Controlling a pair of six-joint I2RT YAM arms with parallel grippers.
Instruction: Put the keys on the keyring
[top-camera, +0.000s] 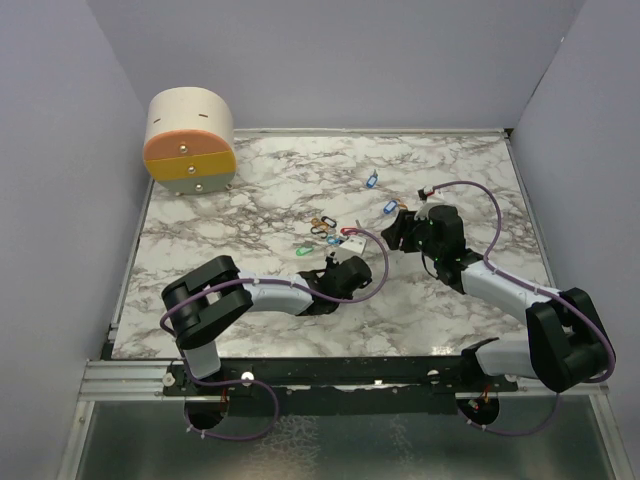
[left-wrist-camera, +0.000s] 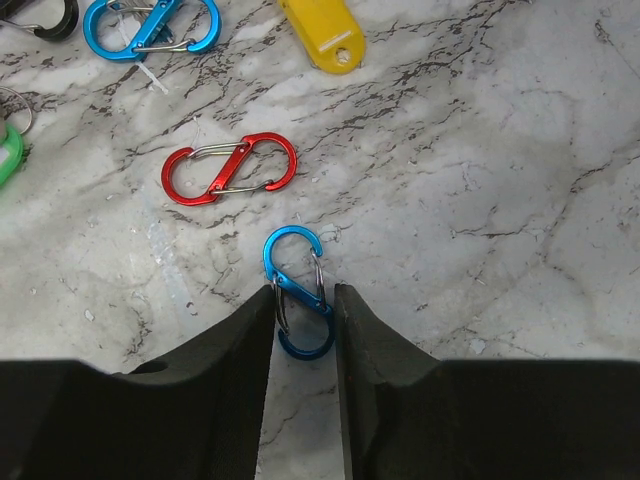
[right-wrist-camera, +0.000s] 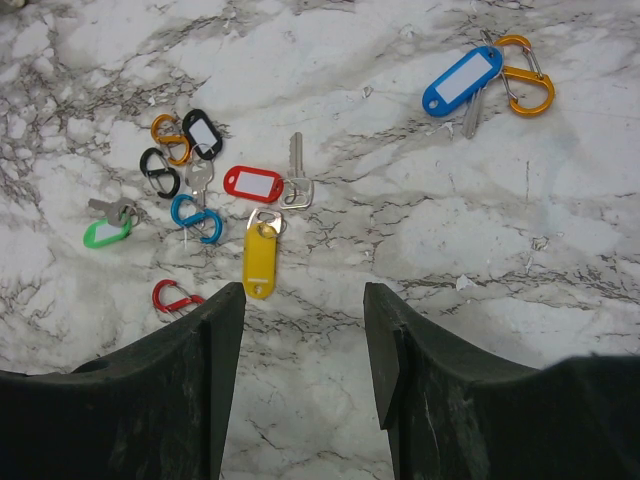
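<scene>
A small blue carabiner keyring (left-wrist-camera: 296, 280) lies flat on the marble, and my left gripper (left-wrist-camera: 303, 292) pinches it with a finger touching each side. A red keyring (left-wrist-camera: 230, 168) lies just beyond, then a yellow key tag (left-wrist-camera: 322, 32) and a second blue keyring (left-wrist-camera: 150, 25). The right wrist view shows the keys spread out: yellow (right-wrist-camera: 259, 258), red (right-wrist-camera: 252, 184), green (right-wrist-camera: 106, 233) and black (right-wrist-camera: 203, 133) tags. My right gripper (right-wrist-camera: 304, 290) hovers open over bare marble, holding nothing. From above, my left gripper (top-camera: 338, 262) is just below the cluster and my right gripper (top-camera: 400, 228) to its right.
A blue tag with a key (right-wrist-camera: 462, 78) hangs on an orange carabiner (right-wrist-camera: 525, 75) apart from the pile. A round beige and orange box (top-camera: 190, 140) stands at the back left corner. Grey walls close the table (top-camera: 470, 180) on three sides.
</scene>
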